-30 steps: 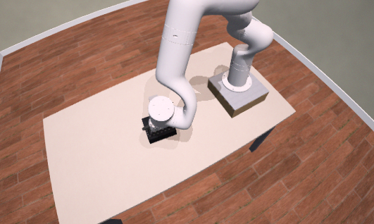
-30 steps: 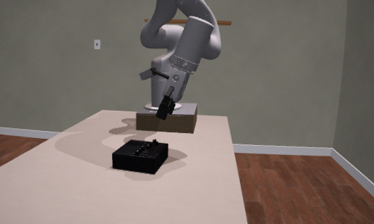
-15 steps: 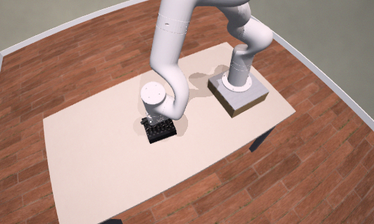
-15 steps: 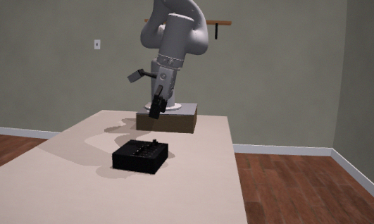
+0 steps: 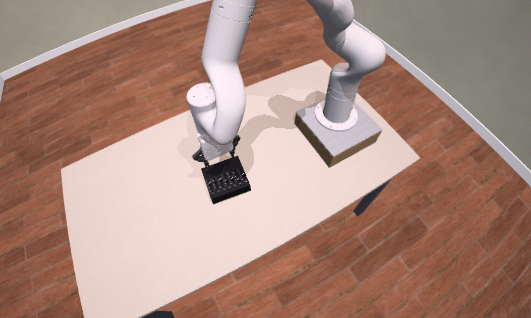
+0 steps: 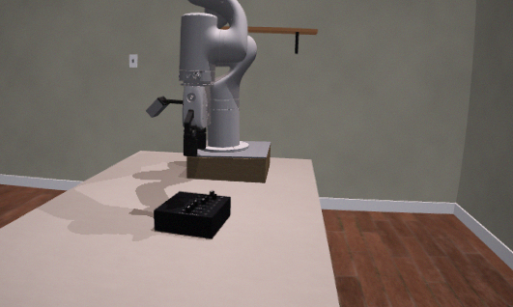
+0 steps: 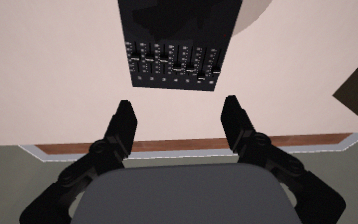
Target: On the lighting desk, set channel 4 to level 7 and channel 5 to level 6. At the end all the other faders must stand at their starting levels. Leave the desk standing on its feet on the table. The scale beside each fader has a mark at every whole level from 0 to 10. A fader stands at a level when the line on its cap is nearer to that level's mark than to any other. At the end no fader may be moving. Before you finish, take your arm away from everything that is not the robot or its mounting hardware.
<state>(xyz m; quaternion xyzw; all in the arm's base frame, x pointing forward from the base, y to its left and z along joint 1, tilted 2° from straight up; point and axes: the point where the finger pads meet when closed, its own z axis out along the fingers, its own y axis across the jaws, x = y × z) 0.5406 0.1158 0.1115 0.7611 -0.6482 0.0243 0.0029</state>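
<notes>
The black lighting desk (image 5: 225, 177) stands on its feet near the middle of the beige table; it also shows in the exterior view (image 6: 192, 213) and in the wrist view (image 7: 177, 42). It carries a row of several faders (image 7: 173, 64) with caps at differing heights; I cannot read their levels. My gripper (image 7: 178, 108) (image 6: 194, 140) is open and empty. It hangs well above the table, behind the desk's far edge, with both fingers off the desk.
The arm's base block (image 5: 338, 131) stands at the middle of the table's back end. The table edge and wooden floor show just below my fingers in the wrist view. A wall rail (image 6: 280, 31) is behind the arm.
</notes>
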